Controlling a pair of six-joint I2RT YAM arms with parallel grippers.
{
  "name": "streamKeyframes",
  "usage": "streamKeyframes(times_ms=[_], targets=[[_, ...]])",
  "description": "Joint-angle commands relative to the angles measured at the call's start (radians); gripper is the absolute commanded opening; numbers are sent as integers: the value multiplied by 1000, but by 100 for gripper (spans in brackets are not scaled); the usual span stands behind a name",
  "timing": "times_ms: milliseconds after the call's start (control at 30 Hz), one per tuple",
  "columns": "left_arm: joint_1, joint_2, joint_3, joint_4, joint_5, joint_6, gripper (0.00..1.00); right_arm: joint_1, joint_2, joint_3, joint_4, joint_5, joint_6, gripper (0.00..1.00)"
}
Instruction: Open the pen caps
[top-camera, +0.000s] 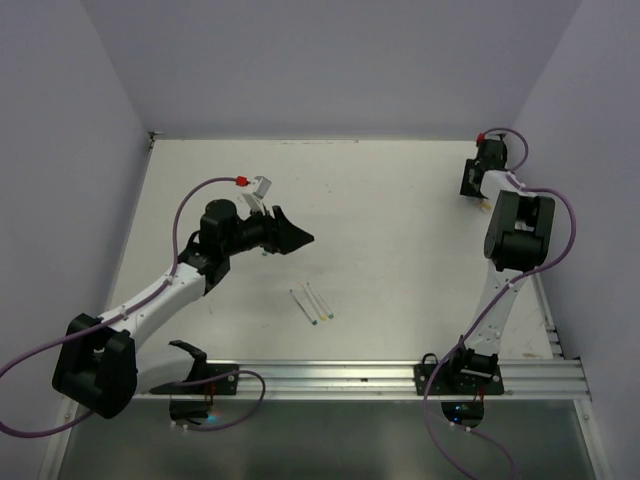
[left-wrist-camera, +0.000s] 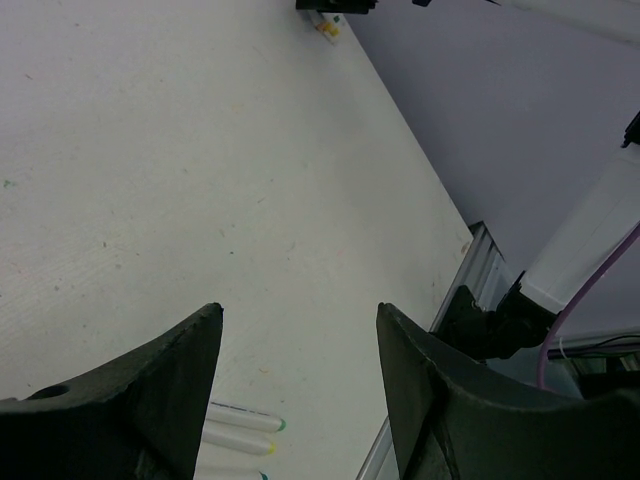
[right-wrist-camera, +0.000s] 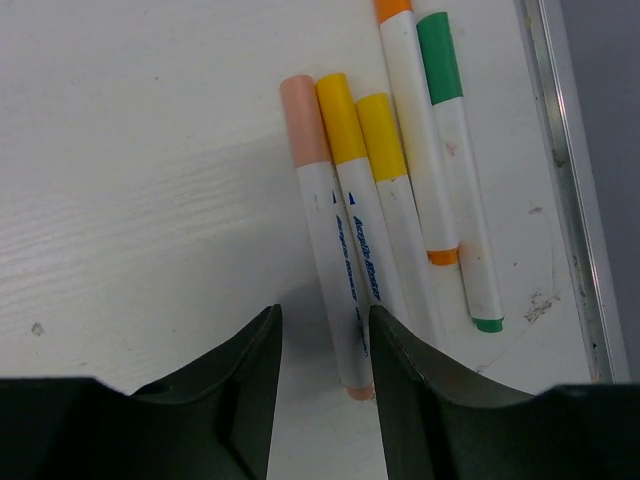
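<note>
Near-centre tabletop (top-camera: 400, 260): few loose pens (top-camera: 312, 305). Left pincer (top-camera: 298, 238) just beyond, wide, empty. Far right: pen row (right-wrist-camera: 400, 220), right pincer (right-wrist-camera: 322, 312) over it, gap narrowish, nothing held. Pen caps (right-wrist-camera: 340, 115) look light, stiff, slick, prob. snap-fit. Pinch barrel w/ one pincer, cap w/ other, pull straight along pen.

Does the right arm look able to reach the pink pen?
Probably yes: the right gripper hangs open just over the pink pen, nothing covering it, though a yellow pen lies against its side.

Left hand (left-wrist-camera: 300, 320) spread wide; right hand (right-wrist-camera: 325, 315) parted narrowly
</note>
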Motion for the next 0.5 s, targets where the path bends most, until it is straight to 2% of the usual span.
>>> streamKeyframes(times_ms=[0,233,333,400,467], targets=[[-6,3,21,21,41,-8,66,-1,5,28,-8,-13,-29,43],[-4,-5,29,-3,47,8,66,-1,24,42,-39,-30,-46,29],[-6,-8,18,4,48,8,66,0,34,42,-50,-36,-57,17],[-6,-8,15,1,53,8,66,0,34,26,-39,-21,-58,3],[-6,-6,18,-13,59,4,66,2,22,8,-22,-10,-63,0]])
